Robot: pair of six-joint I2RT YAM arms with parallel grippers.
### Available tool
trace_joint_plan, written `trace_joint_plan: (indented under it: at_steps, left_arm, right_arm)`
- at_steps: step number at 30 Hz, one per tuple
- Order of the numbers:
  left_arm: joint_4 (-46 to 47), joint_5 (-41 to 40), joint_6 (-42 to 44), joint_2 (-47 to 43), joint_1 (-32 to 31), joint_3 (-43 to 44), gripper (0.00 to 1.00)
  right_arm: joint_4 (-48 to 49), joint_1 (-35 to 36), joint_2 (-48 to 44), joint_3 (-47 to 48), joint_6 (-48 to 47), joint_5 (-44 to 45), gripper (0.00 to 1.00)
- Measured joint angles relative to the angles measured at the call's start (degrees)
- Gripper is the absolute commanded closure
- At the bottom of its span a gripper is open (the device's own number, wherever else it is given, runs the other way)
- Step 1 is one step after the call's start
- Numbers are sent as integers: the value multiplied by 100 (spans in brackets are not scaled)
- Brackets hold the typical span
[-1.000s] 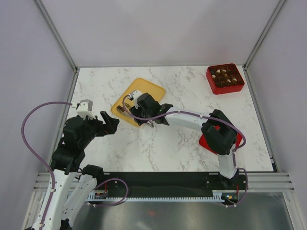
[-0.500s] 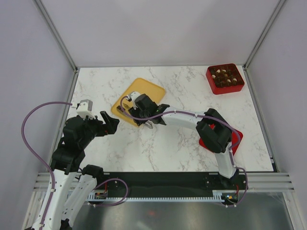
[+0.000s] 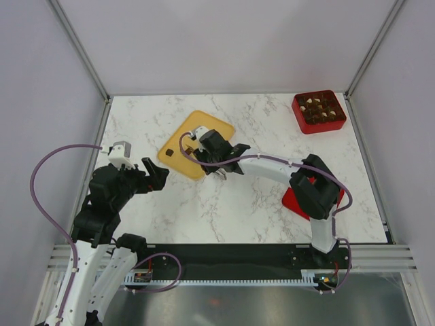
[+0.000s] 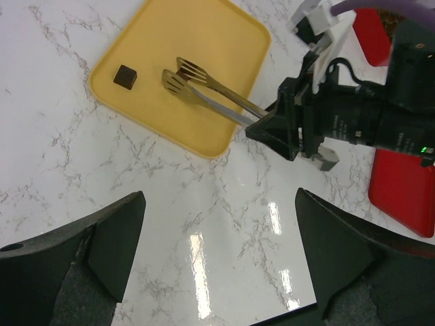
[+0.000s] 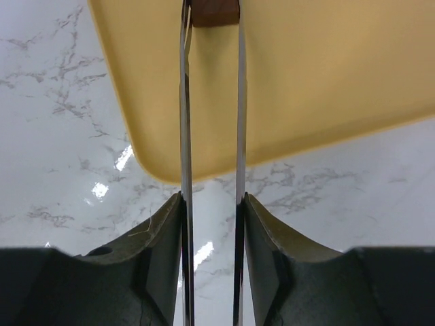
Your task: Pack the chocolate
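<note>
Gold-coloured metal tongs (image 4: 204, 92) are being grasped by the right gripper (image 5: 212, 207). Its fingers (image 5: 160, 238) are being pressed against the two blades from either side, as is being shown in the right wrist view. The blades are being kept a little apart. In the overhead view they are being pointed from the gripper toward 10 o'clock, over the yellow-orange tray (image 3: 204, 125). The tray is lying on the marble-patterned table (image 3: 238, 204), at about 11 o'clock from the table's middle.

One dark chocolate piece (image 3: 168, 154) is lying on the tray, near its 8 o'clock corner. In the left wrist view the slotted tips of the tongs are being held at this piece's 3 o'clock, near it, with a strip of bare tray between them. In the right wrist view a brown lump is being framed between the blades at the top edge; whether it is being touched cannot be told there.

More chocolate pieces (image 3: 318, 109), dark and cream-white, are being held in the cells of the red box (image 3: 319, 128). The box is at the table's 1 o'clock corner, well apart from the tray.

The left gripper (image 4: 219, 204) is being held released, with its fingers spread wide and grasping nothing, over bare table at the tray's 8 o'clock. A flat red panel (image 4: 401, 190) is lying at the table's 4 o'clock and is being partly covered by the right arm.
</note>
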Motion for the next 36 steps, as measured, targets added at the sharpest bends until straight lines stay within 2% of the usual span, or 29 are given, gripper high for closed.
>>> trace_joint_plan:
  at_steps: [5, 16, 22, 31, 36]
  left_arm:
    - [0, 0, 0, -11, 0, 0, 0]
    - [0, 0, 0, -15, 0, 0, 0]
    - [0, 0, 0, -15, 0, 0, 0]
    - [0, 0, 0, -15, 0, 0, 0]
    - [0, 2, 0, -15, 0, 0, 0]
  right_arm:
    - [-175, -522, -743, -343, 4, -20, 57]
    - [-385, -2225, -2076, -925, 24, -92, 58]
    - [-553, -3023, -2409, -1069, 155, -199, 59]
    - [-776, -4651, -2527, -1172, 732, -42, 59]
    - [-925, -5134, -2516, -1172, 890, 4, 59]
